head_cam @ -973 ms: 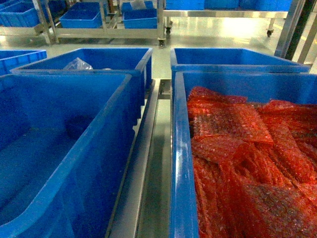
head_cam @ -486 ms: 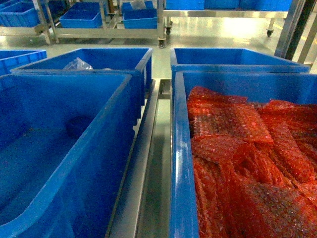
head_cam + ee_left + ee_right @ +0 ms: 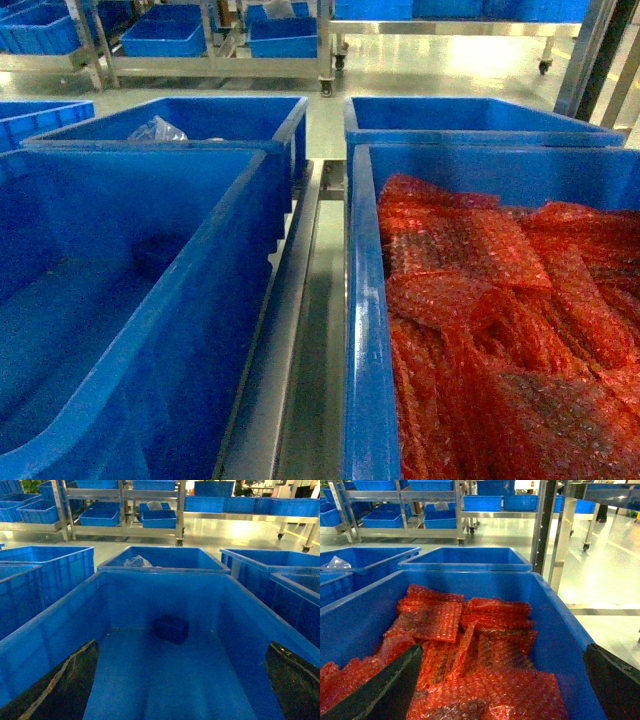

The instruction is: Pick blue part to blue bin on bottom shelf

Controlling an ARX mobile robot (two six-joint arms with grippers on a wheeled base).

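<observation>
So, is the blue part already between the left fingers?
No, the blue part lies on the bin floor, beyond the left fingers.

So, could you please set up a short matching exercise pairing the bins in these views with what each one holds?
Things:
1. near left bin
2. near right bin
3. far left bin

Contents:
A. clear plastic bag
B. dark blue part
C. red bubble-wrap sheets

Pairs: 1-B, 2-C, 3-A
</observation>
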